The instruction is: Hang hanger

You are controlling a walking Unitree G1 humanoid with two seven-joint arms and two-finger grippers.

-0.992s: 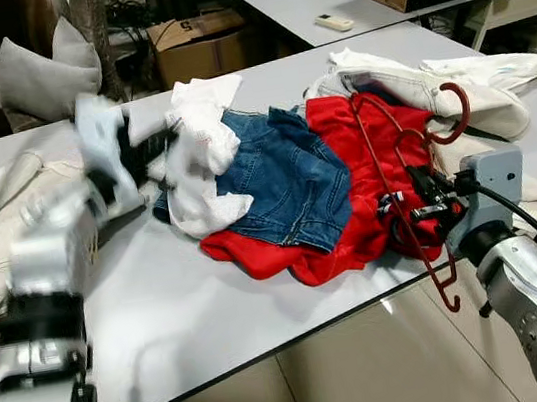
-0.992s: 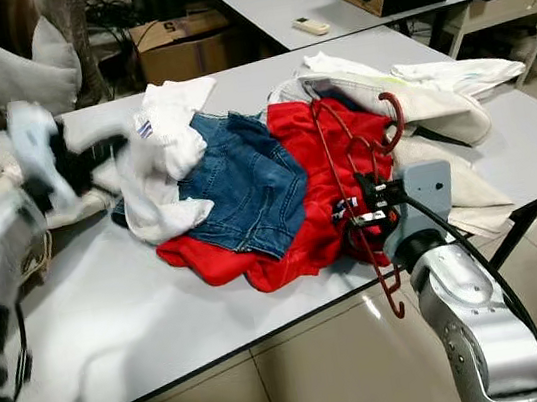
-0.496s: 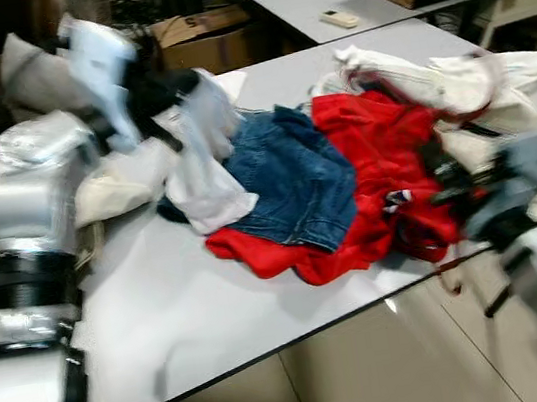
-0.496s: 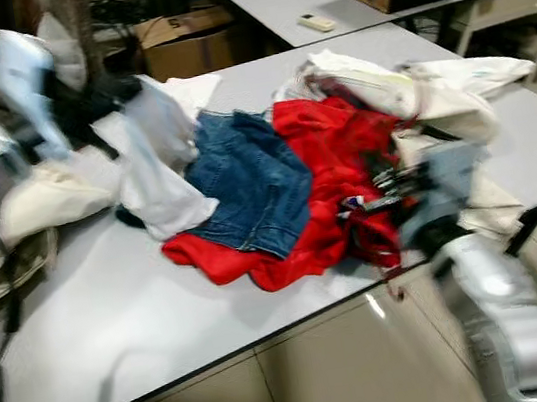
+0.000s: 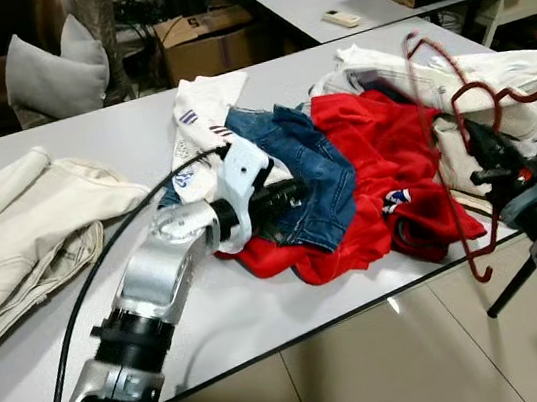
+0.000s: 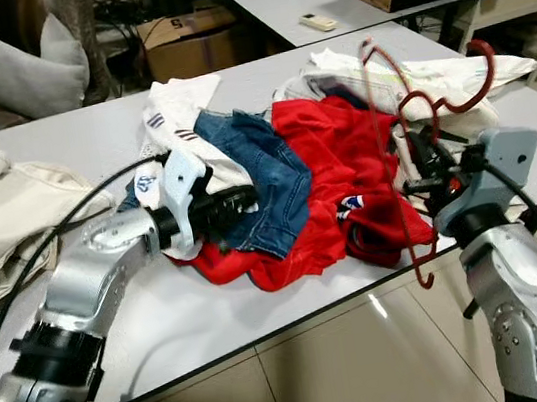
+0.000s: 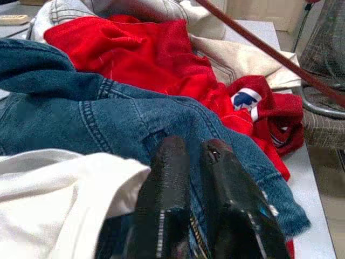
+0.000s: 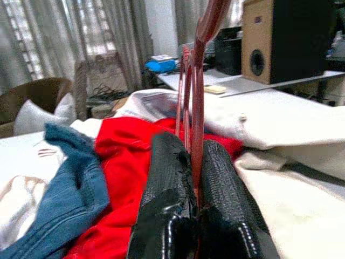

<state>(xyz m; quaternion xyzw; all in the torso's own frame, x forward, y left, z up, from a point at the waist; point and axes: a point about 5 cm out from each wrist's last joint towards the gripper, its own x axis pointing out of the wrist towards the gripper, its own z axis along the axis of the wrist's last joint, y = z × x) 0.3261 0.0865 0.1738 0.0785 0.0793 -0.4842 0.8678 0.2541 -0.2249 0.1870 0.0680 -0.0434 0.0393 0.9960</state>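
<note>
A red hanger is pinched tight in the right gripper (image 8: 195,162), lifted clear of the table (image 5: 216,320) at its front edge near the right corner, hook curling up over the cream clothes (image 5: 493,76). The left gripper (image 7: 188,178) lies low in the middle of the table with its fingers (image 7: 164,205) pressed together on nothing, tips against the blue jeans (image 5: 299,171) beside a white garment (image 5: 200,135), the red top (image 5: 384,158) spread between the two grippers.

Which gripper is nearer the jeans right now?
Left. The left gripper lies on the jeans, fingers together. The right gripper is beyond the red garment at the table edge, clamping the red hanger.
</note>
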